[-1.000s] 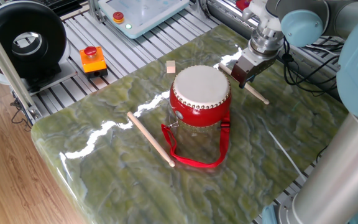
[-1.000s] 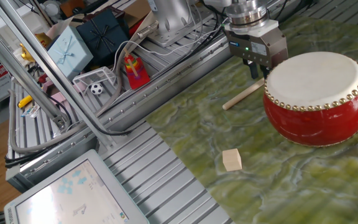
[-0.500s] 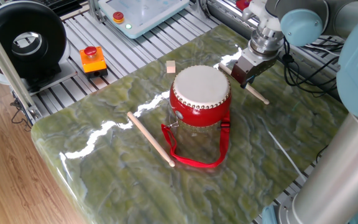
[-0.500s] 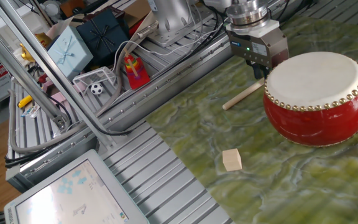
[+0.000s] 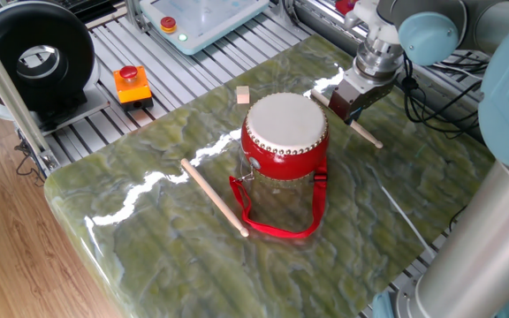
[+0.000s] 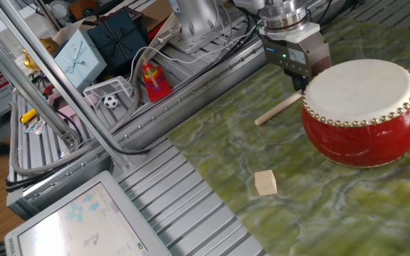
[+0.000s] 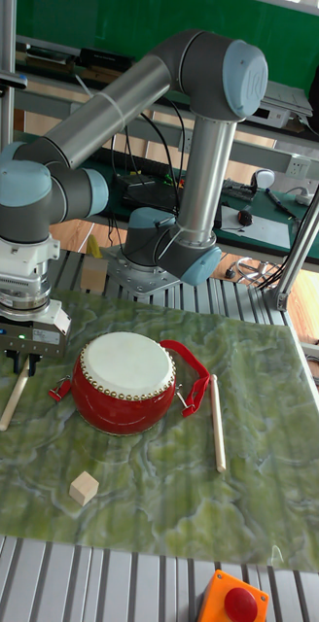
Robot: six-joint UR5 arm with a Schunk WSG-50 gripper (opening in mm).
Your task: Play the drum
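Note:
The drum (image 5: 284, 134) stands upright mid-table, red with an off-white head, studs round the rim and a red strap (image 5: 277, 221) trailing in front; it also shows as the drum (image 6: 361, 110) and the drum (image 7: 124, 381). My gripper (image 5: 349, 106) is low just behind it, fingers pointing down at a thin wooden stick (image 5: 367, 132) lying on the table. The gripper (image 7: 21, 365) has its two fingers apart over the stick's middle. In the other fixed view the gripper (image 6: 299, 80) nearly touches the drum's rim. A second stick (image 5: 213, 196) lies at the front left.
A small wooden cube (image 5: 243, 94) lies behind the drum on the green marbled table (image 5: 148, 238). An orange box with a red button (image 5: 132, 84) sits off the table's left edge. Slatted metal rails, cables and boxes (image 6: 112, 43) surround the table.
The gripper has crept a few pixels toward the drum over the stick. Drum, both sticks and cube have not moved.

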